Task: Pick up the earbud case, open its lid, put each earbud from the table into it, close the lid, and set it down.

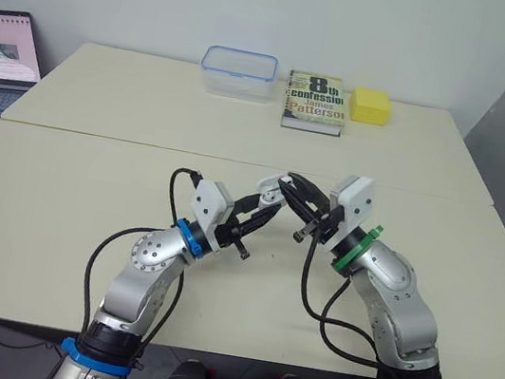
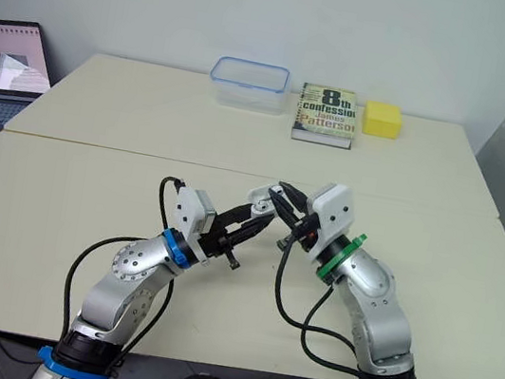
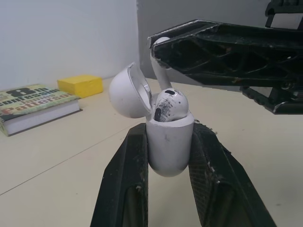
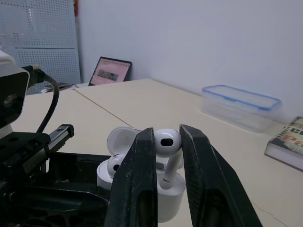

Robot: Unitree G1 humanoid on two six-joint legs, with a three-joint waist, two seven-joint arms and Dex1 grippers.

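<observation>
My right pincer (image 4: 166,134) is clamped on the second earbud (image 4: 166,144), stem pointing down, and just below it my left pincer (image 3: 168,138) grips the earbud case (image 3: 168,153) clear of the table (image 1: 90,183), lid (image 3: 127,92) swung back, first earbud (image 3: 169,105) seated inside. I judge this the last insertion: the stem must line up with the empty socket beside the first earbud, go straight down, then I let go and turn to closing the lid.
</observation>
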